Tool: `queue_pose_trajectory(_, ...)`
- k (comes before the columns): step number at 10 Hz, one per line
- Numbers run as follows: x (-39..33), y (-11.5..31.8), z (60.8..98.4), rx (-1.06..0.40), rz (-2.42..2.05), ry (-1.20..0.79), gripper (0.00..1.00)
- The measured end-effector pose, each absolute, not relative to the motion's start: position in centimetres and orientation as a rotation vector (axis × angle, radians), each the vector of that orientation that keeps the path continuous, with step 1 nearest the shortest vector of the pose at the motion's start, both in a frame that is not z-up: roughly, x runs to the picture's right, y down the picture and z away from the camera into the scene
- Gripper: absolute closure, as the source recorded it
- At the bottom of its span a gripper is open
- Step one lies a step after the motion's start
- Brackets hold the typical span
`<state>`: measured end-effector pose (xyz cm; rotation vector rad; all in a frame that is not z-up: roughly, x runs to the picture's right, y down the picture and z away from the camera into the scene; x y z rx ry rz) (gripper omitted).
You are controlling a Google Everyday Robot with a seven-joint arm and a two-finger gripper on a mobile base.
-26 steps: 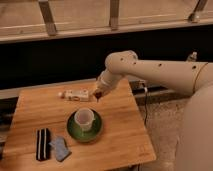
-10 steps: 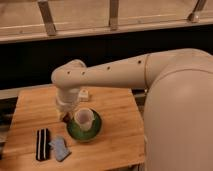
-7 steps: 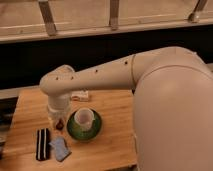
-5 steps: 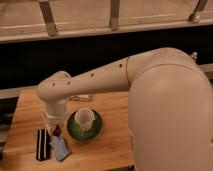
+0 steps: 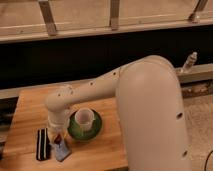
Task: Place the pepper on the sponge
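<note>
Your gripper (image 5: 58,135) is down by the near-left part of the wooden table (image 5: 30,107), roughly 8 o'clock from the green plate (image 5: 96,132) with the cup (image 5: 84,116) on it. The fingers are pinched together on a small dark-red bit at the tips. I read that as the pepper (image 5: 60,138), hanging right over the far end of the sponge (image 5: 64,150). So you're basically at the drop. Ease down till the pepper nearly touches the pad and nudge toward 6 o'clock so it lands mid-sponge and can't roll off. Only then let go. The black striped block (image 5: 42,145) sits at the sponge's 9 o'clock, so don't clip it.
</note>
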<state>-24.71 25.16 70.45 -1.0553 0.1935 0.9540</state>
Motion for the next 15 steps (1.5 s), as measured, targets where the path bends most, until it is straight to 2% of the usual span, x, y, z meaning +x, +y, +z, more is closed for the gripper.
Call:
queue_pose_trajectory(5,-25.4,29.0,72.6,-1.156,0.972,0.229,1.0)
queue_pose_trajectory(7,-25.0,29.9,72.8,-1.169,0.985,0.271,0.86)
queue_pose_trajectory(8,-24.4,30.1,72.7,-1.169,0.995,0.296,0.74)
queue_pose_trajectory(13,-22.7,30.1,72.2,-1.157,1.021,0.336,0.26)
queue_pose_trajectory(14,-22.7,30.2,72.2,-1.161,1.02,0.34,0.21)
queue_pose_trajectory(15,-22.9,30.4,72.1,-1.164,1.015,0.343,0.2)
